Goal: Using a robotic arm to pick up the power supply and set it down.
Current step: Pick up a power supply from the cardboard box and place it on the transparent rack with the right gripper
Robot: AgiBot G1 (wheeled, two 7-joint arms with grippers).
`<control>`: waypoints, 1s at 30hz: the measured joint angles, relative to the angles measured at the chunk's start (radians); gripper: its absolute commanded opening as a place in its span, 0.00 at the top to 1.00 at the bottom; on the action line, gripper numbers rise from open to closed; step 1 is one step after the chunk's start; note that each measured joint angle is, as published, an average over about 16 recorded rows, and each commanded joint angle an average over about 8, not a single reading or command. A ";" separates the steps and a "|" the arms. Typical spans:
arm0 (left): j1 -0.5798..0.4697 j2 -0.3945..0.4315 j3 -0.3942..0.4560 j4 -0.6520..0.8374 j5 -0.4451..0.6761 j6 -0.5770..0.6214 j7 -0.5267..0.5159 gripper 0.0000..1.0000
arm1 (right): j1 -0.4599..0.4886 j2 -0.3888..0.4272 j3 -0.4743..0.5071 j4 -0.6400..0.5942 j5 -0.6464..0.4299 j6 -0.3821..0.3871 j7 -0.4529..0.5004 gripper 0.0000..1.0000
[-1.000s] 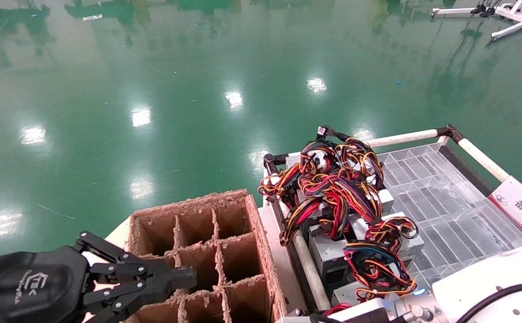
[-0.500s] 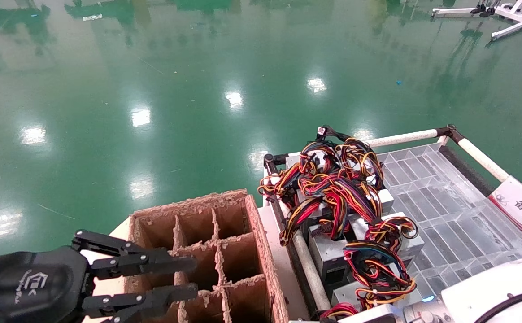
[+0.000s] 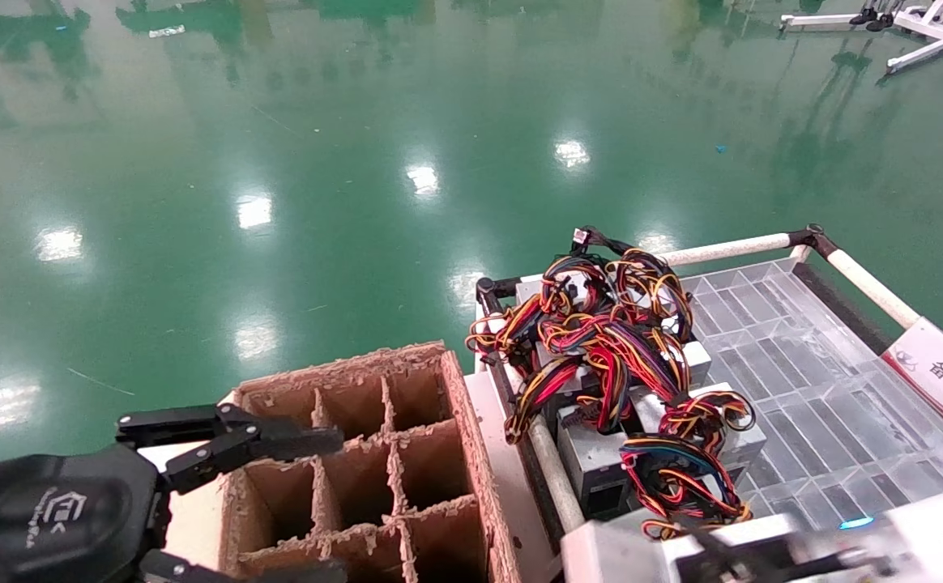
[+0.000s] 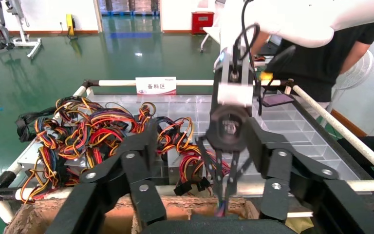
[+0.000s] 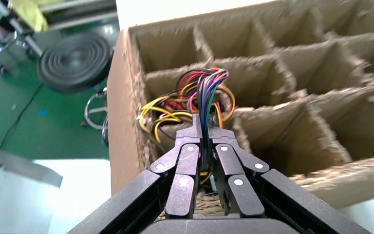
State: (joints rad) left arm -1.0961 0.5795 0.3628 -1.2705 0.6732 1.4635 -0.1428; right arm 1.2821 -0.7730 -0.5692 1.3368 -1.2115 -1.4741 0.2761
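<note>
My right pincer (image 5: 202,130) is pinched nearly closed on the wire bundle of the power supply (image 5: 195,105), which hangs down into a corner cell of the divided cardboard box (image 3: 471,453); the grey body itself is hidden down in the cell. My left pincer (image 3: 277,502) is spread wide and empty over the near side of the same box. Beside the box, a railed cart (image 3: 771,243) with a clear tray carries more grey units tangled in red, yellow and black wires (image 3: 601,340). A glossy green floor (image 3: 358,121) stretches beyond.
</note>
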 measured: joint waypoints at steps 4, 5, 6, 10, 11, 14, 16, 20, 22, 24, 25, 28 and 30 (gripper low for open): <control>0.000 0.000 0.000 0.000 0.000 0.000 0.000 0.00 | 0.001 0.041 0.046 0.003 0.068 0.008 -0.002 1.00; 0.000 0.000 0.000 0.000 0.000 0.000 0.000 0.00 | 0.002 0.052 0.058 0.003 0.086 0.010 -0.003 1.00; 0.000 0.000 0.000 0.000 0.000 0.000 0.000 0.00 | 0.004 0.062 0.071 0.003 0.104 0.012 -0.004 1.00; 0.000 0.000 0.000 0.000 0.000 0.000 0.000 0.00 | 0.019 0.102 0.122 0.003 0.171 0.019 -0.009 1.00; 0.000 0.000 0.000 0.000 0.000 0.000 0.000 0.00 | 0.025 0.111 0.134 0.002 0.186 0.020 -0.010 1.00; 0.000 0.000 0.000 0.000 0.000 0.000 0.000 0.00 | 0.052 0.136 0.169 -0.003 0.227 0.019 -0.013 1.00; 0.000 0.000 0.000 0.000 0.000 0.000 0.000 0.00 | 0.077 0.152 0.190 -0.010 0.250 0.015 -0.013 1.00; 0.000 0.000 0.000 0.000 0.000 0.000 0.000 0.00 | 0.139 0.180 0.224 -0.035 0.282 -0.004 -0.015 1.00; 0.000 0.000 0.000 0.000 0.000 0.000 0.000 0.00 | 0.178 0.195 0.236 -0.055 0.287 -0.020 -0.017 1.00; 0.000 0.000 0.000 0.000 0.000 0.000 0.000 0.00 | 0.220 0.212 0.243 -0.078 0.285 -0.037 -0.022 1.00; 0.000 0.000 0.000 0.000 0.000 0.000 0.000 0.00 | 0.241 0.220 0.245 -0.090 0.283 -0.045 -0.025 1.00; 0.000 0.000 0.000 0.000 0.000 0.000 0.000 0.00 | 0.306 0.251 0.242 -0.131 0.271 -0.070 -0.038 1.00; 0.000 0.000 0.000 0.000 0.000 0.000 0.000 0.00 | 0.348 0.275 0.233 -0.160 0.260 -0.085 -0.050 1.00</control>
State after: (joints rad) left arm -1.0962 0.5794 0.3632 -1.2705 0.6729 1.4634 -0.1426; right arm 1.6296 -0.4982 -0.3362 1.1770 -0.9516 -1.5596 0.2263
